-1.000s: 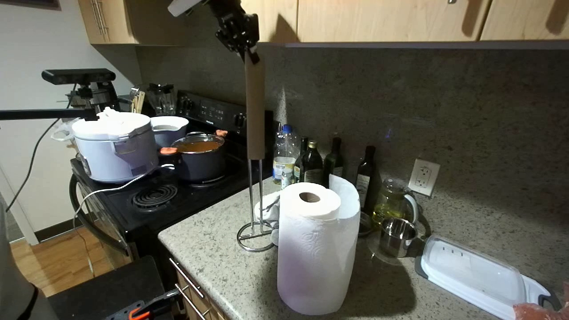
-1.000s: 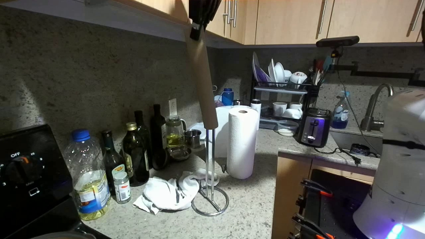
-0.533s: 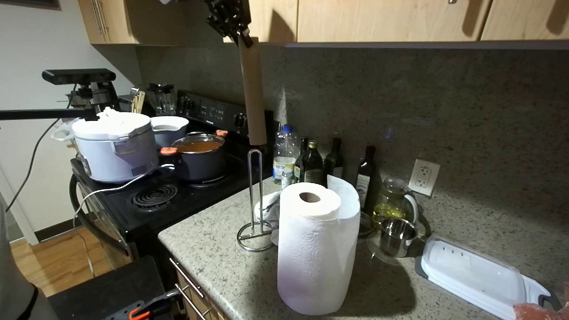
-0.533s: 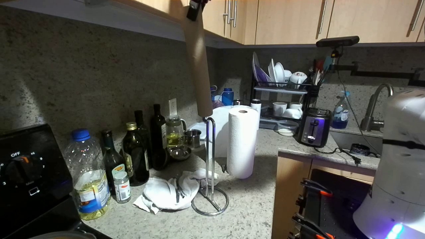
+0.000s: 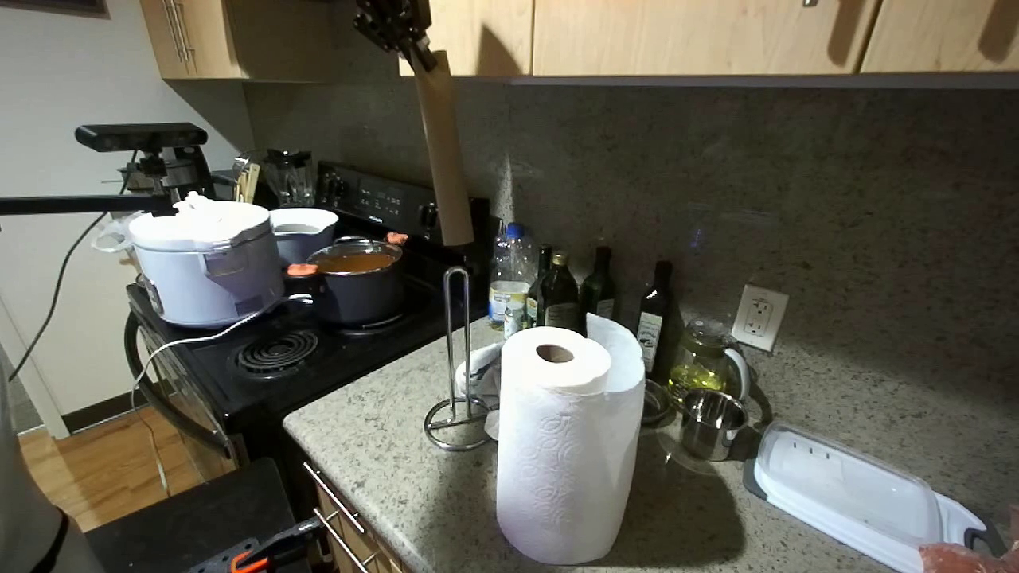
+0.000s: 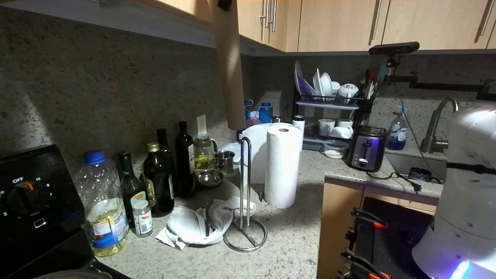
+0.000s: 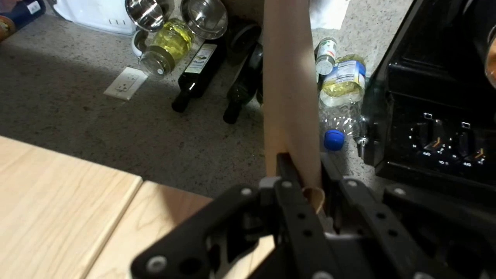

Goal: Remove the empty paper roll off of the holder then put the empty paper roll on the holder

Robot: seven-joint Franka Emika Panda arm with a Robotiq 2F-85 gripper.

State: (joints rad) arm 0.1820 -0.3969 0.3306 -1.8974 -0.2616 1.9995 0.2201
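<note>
The black two-finger gripper (image 7: 305,164) has its fingers drawn nearly together, clamped on the upper end of the slim brown cardboard tube (image 5: 446,151). The wrist view alone gives this contact close up, with the tube's hollow upper rim visible between the fingers; whether a finger sits inside the tube cannot be told. In an exterior view the top edge cuts the gripper off, leaving a dark fingertip (image 6: 224,4) against the cardboard.

The tube hangs tilted in the air. Its lower end falls outside the wrist view but shows in both exterior views, above and apart from the thin grey metal wire holder (image 5: 450,334), whose narrow loop rises upright from a round ring base (image 5: 458,447) on the speckled grey countertop (image 5: 382,446).

The thick white paper towel roll (image 5: 557,477) stands near the holder in both exterior views. A crumpled white cloth (image 6: 197,226) lies just beside the ring base, seen nearly whole in an exterior view. The rounded white cooker (image 5: 208,274) appears in an exterior view only, as does the black-and-silver toaster (image 6: 367,149). The clear blue-capped plastic bottle (image 7: 343,91) shows in all three views
</note>
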